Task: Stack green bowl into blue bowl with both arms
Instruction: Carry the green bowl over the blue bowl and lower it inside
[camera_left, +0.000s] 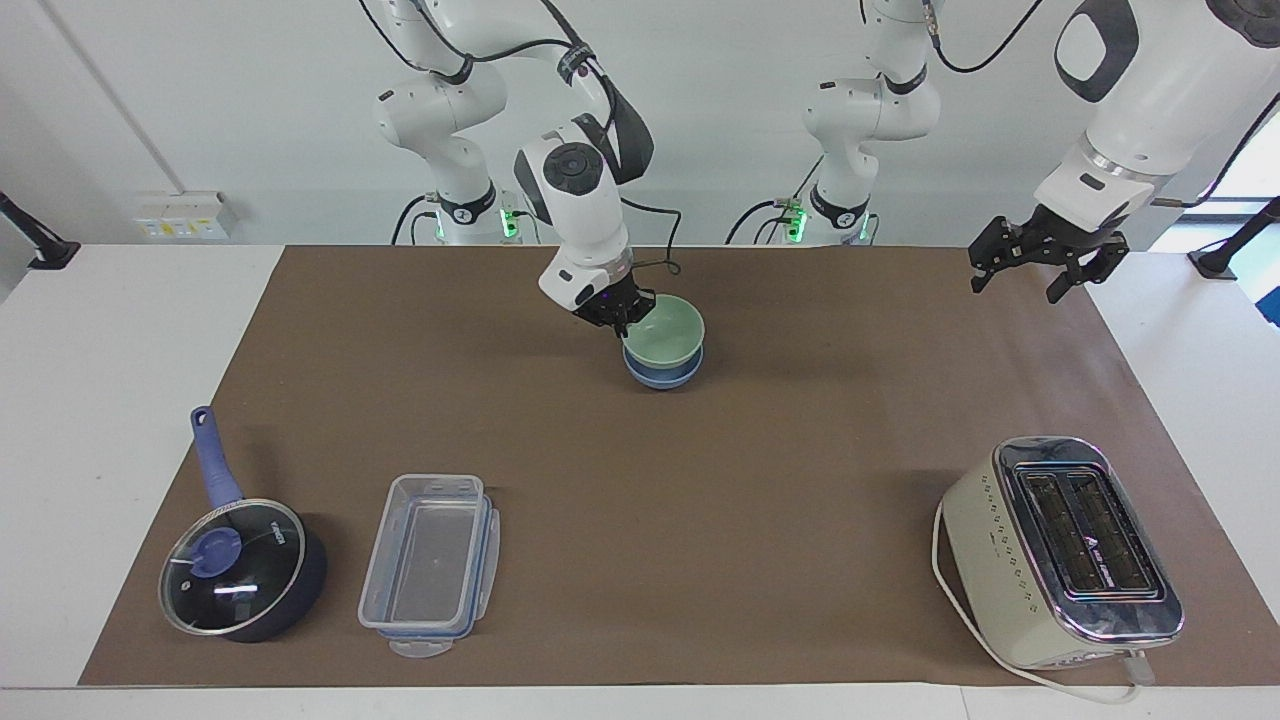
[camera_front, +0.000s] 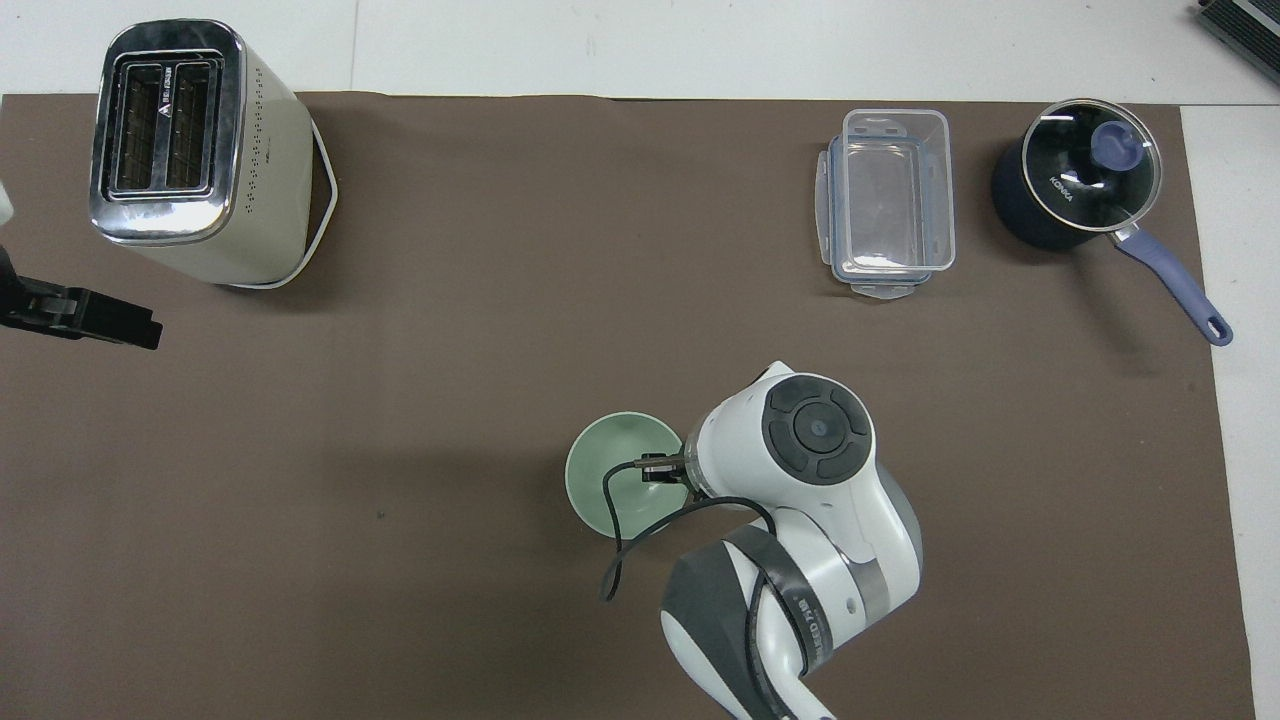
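Observation:
The pale green bowl (camera_left: 668, 330) sits nested in the periwinkle-blue bowl (camera_left: 661, 376) on the brown mat, in the half nearer the robots. Only the blue bowl's lower wall shows under it in the facing view. In the overhead view the green bowl (camera_front: 612, 468) covers the blue one entirely. My right gripper (camera_left: 622, 318) is shut on the green bowl's rim, on the side toward the right arm's end. My left gripper (camera_left: 1030, 268) hangs open and holds nothing over the mat's corner at the left arm's end, where the arm waits; its black tip (camera_front: 100, 320) shows in the overhead view.
A cream toaster (camera_left: 1060, 550) stands far from the robots at the left arm's end. A clear lidded container (camera_left: 430, 560) and a dark blue saucepan (camera_left: 240, 570) with a glass lid sit far from the robots toward the right arm's end.

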